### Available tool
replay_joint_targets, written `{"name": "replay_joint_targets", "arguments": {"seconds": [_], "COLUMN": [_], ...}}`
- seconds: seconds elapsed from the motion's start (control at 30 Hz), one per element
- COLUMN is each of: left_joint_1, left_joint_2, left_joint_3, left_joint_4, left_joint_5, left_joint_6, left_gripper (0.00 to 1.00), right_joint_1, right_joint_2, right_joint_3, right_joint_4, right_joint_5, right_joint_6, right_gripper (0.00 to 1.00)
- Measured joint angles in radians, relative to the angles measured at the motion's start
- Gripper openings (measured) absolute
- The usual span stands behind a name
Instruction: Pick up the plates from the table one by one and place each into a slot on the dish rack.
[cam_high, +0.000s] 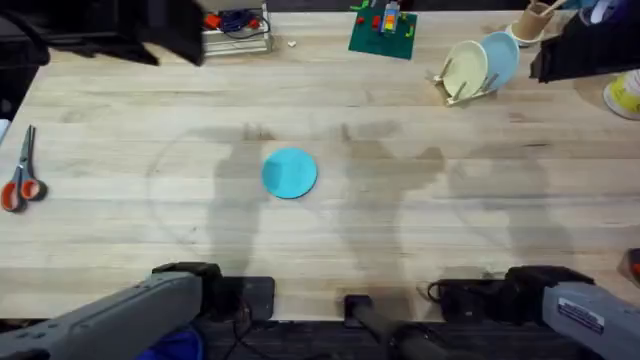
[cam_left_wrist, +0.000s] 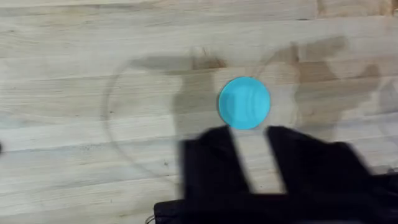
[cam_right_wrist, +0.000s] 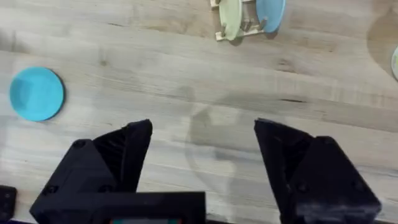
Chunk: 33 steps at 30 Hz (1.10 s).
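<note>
Overhead view: one small round teal plastic plate (cam_high: 290, 172) lies flat near the middle of the light wooden butcher-block table (cam_high: 120, 120), well apart from everything else. It appears to be the last one left to collect. At the far right of the table, a small light-wood dish rack (cam_high: 462, 88) of upright dowels already holds a cream round plate (cam_high: 466, 66) and a light blue round plate (cam_high: 500, 58), both standing on edge in neighbouring slots, tilted slightly.

Seen from the left wrist, the left gripper (cam_left_wrist: 252, 155) hangs above the table with its black fingers narrowly parted, the teal plate just beyond their tips, which suggests it is lined up for the pick. Because the plate lies flat, its rim gives little to grip, so a low approach at one edge seems needed.

From the right wrist, the right gripper (cam_right_wrist: 202, 149) is spread wide over bare wood, holding nothing, with the rack farther off.

Along the table's far edge sit a green square brick baseplate (cam_high: 382, 32) and a whitish slatted crate (cam_high: 238, 32); orange-handled scissors (cam_high: 20, 175) lie at the left edge.
</note>
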Motion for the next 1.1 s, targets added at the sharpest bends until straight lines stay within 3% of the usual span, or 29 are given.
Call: {"name": "replay_joint_targets", "arguments": {"seconds": [0.07,0.13,0.33,0.5,0.7,0.9,1.1], "left_joint_1": [0.0,0.0,0.0,0.009,0.109,0.233,0.277], "left_joint_2": [0.001,0.001,0.001,0.001,0.001,0.001,0.001], "left_joint_3": [0.0,0.0,0.0,-0.009,-0.149,-0.341,-0.51], "left_joint_4": [-0.001,-0.015,-0.039,-0.029,0.016,0.061,0.134], "left_joint_5": [0.0,0.0,0.025,0.141,0.353,0.598,0.736], "left_joint_6": [0.0,0.001,0.006,0.049,0.132,0.276,0.351], "left_gripper": [0.125,0.048,0.043,0.044,0.043,0.043,0.043], "right_joint_1": [0.0,0.0,0.0,0.0,0.0,0.0,0.0], "right_joint_2": [0.0,0.0,0.0,0.0,0.0,0.0,0.0], "right_joint_3": [0.0,0.0,0.0,0.0,0.0,0.0,0.001], "right_joint_4": [0.0,0.0,0.0,0.001,0.001,0.001,0.001], "right_joint_5": [0.0,0.0,0.0,0.0,0.0,0.0,0.0], "right_joint_6": [0.0,0.0,0.0,0.0,0.0,0.0,0.0], "right_gripper": [0.991,0.992,0.992,0.992,0.991,0.992,0.992]}}
